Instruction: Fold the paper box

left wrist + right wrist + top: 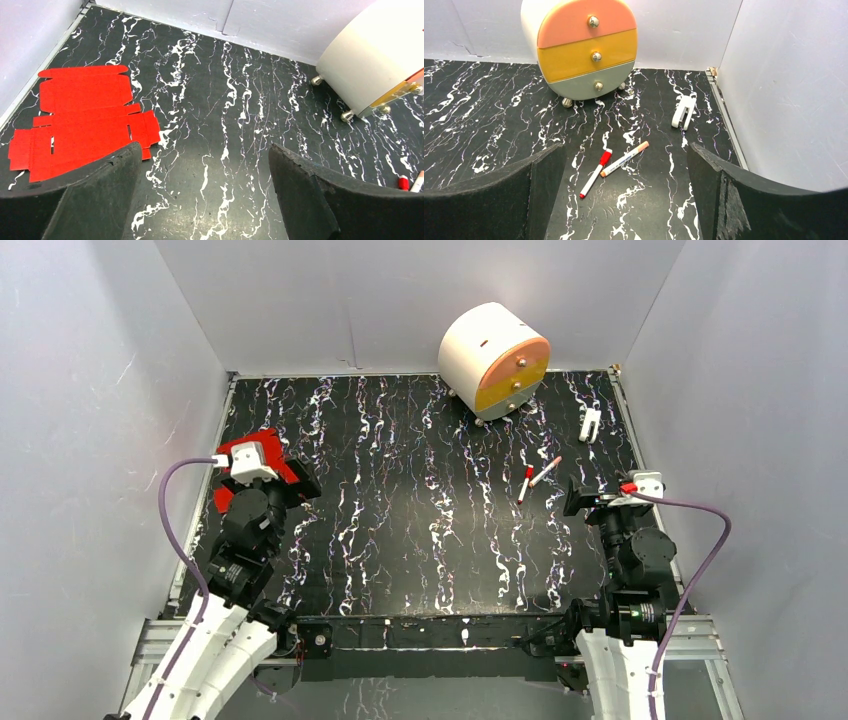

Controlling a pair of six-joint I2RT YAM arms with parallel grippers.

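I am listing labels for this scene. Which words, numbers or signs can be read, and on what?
None can be read. The red paper box is plain card; the drawer unit shows only coloured fronts and knobs; any print on the red-capped pen, the orange-capped pen or the small white object is too small to tell.

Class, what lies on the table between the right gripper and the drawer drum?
A red-capped pen and an orange-capped pen, seen in the right wrist view.

a black marble-patterned table (400, 540) veined in white, boxed on three sides by plain pale grey walls (330, 300); a rounded white drawer chest (495, 358) stands by the back wall under even light.
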